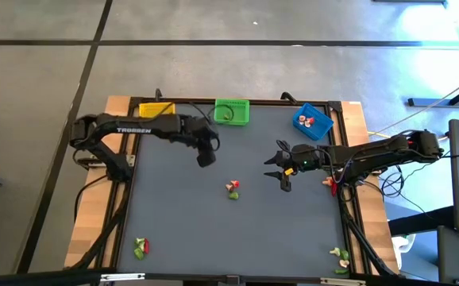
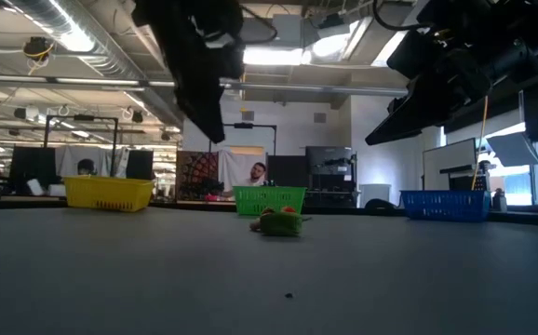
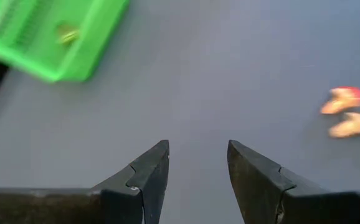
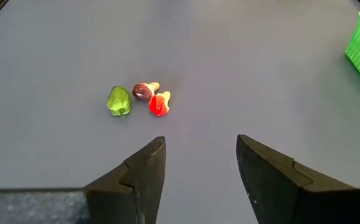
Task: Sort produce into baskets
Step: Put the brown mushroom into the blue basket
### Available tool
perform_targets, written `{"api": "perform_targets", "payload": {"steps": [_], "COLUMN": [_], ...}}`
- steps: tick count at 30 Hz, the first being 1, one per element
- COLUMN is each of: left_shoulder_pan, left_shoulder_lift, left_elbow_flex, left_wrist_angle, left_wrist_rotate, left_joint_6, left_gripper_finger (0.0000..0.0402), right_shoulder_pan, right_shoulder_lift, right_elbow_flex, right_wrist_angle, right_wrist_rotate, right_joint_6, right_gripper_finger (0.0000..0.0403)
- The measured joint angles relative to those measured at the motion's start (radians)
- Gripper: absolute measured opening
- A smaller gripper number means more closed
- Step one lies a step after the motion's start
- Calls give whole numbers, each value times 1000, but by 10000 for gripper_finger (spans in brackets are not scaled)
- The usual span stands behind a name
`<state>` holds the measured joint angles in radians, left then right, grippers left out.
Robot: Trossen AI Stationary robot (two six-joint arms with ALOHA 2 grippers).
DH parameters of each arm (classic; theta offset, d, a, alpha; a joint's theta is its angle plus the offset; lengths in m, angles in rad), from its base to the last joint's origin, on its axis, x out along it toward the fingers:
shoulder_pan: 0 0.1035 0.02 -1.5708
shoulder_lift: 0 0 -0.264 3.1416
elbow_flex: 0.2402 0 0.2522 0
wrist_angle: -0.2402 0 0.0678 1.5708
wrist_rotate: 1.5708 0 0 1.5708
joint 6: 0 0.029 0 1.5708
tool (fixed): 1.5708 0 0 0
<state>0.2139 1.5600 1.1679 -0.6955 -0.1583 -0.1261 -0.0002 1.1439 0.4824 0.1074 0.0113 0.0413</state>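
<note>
Grey tabletop: your right gripper hovers half open and empty, right of the centre cluster of green pepper, brown mushroom and red piece. Left gripper hangs parted, empty, near the far edge's green basket.

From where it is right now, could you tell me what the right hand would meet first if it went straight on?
Probably the small produce cluster at mid-table: it lies just ahead of the open right hand, slightly to one side. Nothing else shows between them, though depth is uncertain.
</note>
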Motion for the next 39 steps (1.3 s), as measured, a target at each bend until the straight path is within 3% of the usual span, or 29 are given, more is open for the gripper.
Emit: {"api": "perform_targets", "payload": {"steps": [10, 18, 30, 39], "left_shoulder_pan": [-163, -251, -279, -279], "left_shoulder_lift": [12, 108, 277, 352], "left_elbow_flex": [0, 0, 0, 0], "left_wrist_angle": [63, 118, 210, 286], "left_wrist_rotate": [26, 26, 26, 114], "left_joint_6": [74, 152, 210, 231], "left_gripper_finger": [159, 159, 159, 159], "right_shoulder_pan": [0, 0, 0, 0], "right_shoulder_lift": [0, 0, 0, 0], "right_elbow_flex": [0, 0, 0, 0], "right_wrist_angle": [0, 3, 4, 6], "right_wrist_rotate": [0, 0, 0, 0], "right_joint_6": [8, 9, 9, 8], "right_gripper_finger": [197, 197, 197, 197]}}
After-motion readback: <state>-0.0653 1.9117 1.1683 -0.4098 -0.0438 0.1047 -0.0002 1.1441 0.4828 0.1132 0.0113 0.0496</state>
